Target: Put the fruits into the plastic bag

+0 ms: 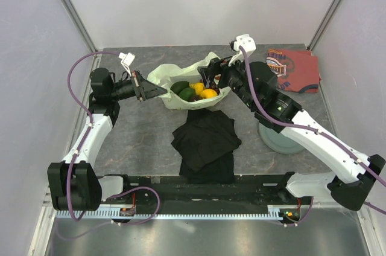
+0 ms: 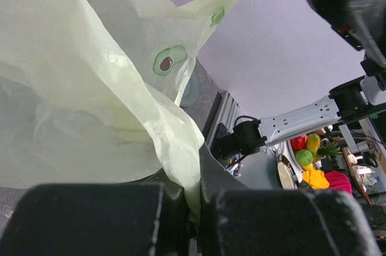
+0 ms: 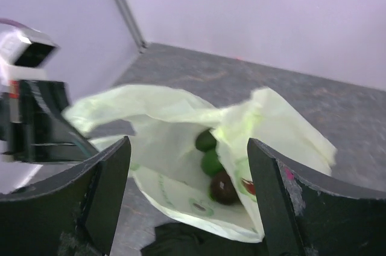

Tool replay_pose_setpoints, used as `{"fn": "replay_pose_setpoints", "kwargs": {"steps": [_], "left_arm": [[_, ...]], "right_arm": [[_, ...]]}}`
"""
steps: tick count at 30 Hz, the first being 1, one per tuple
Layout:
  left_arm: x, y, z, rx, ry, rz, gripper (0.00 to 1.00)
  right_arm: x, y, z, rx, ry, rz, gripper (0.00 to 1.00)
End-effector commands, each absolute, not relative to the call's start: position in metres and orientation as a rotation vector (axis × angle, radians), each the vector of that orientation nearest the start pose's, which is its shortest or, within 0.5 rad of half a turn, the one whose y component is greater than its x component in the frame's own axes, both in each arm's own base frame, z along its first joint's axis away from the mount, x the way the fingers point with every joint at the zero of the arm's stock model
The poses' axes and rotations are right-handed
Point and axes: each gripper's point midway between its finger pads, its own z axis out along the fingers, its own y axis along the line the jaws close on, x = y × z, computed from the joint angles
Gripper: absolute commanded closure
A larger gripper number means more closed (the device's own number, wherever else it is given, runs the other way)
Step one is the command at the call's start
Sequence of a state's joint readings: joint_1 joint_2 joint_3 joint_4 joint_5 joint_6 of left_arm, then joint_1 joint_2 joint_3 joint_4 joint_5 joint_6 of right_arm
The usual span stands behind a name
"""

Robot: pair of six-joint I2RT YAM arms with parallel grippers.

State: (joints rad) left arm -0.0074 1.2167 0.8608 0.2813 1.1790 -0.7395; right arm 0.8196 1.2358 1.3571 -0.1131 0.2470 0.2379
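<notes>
While left gripper (image 1: 160, 91) pinches plastic bag (image 1: 166, 75) edge, right gripper (image 3: 187, 143) hangs over it, wide open, empty.

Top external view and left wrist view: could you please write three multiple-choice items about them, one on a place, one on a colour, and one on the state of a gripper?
1. The fruits lie:
A. outside the plastic bag, to its left
B. inside the plastic bag
C. outside it, to its right

2. The folded cloth between the bag and the arm bases is:
A. black
B. white
C. blue

3. The left gripper is:
A. open and empty
B. out of sight
C. shut on the bag's edge

Answers:
1 B, as the top view shows them in the bag's open mouth.
2 A, as it looks plain black from above.
3 C, as the left wrist view shows the film pinched between closed fingers.
</notes>
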Motion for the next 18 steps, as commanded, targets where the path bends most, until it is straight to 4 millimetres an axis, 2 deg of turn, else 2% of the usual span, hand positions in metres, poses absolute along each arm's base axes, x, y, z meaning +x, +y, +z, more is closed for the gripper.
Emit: {"fn": "replay_pose_setpoints", "kwargs": {"steps": [1, 6, 9, 15, 18], "left_arm": [[0.293, -0.173, 0.308, 0.384, 1.749, -1.456, 0.98], [0.293, -0.173, 0.308, 0.386, 1.749, -1.452, 0.98], [0.294, -0.173, 0.306, 0.383, 1.755, -1.451, 0.98], [0.297, -0.173, 0.302, 0.376, 1.767, -1.446, 0.98], [0.3, -0.172, 0.3, 0.367, 1.774, -1.443, 0.98]], "right_arm": [[0.328, 0.259, 0.347, -0.268, 1.769, 0.374, 0.14], [0.342, 0.254, 0.312, -0.263, 1.84, 0.243, 0.13], [0.354, 0.242, 0.3, -0.213, 1.858, 0.13, 0.14], [0.383, 0.228, 0.285, -0.149, 1.887, 0.019, 0.22], [0.386, 0.227, 0.29, -0.135, 1.879, 0.016, 0.22]]}}
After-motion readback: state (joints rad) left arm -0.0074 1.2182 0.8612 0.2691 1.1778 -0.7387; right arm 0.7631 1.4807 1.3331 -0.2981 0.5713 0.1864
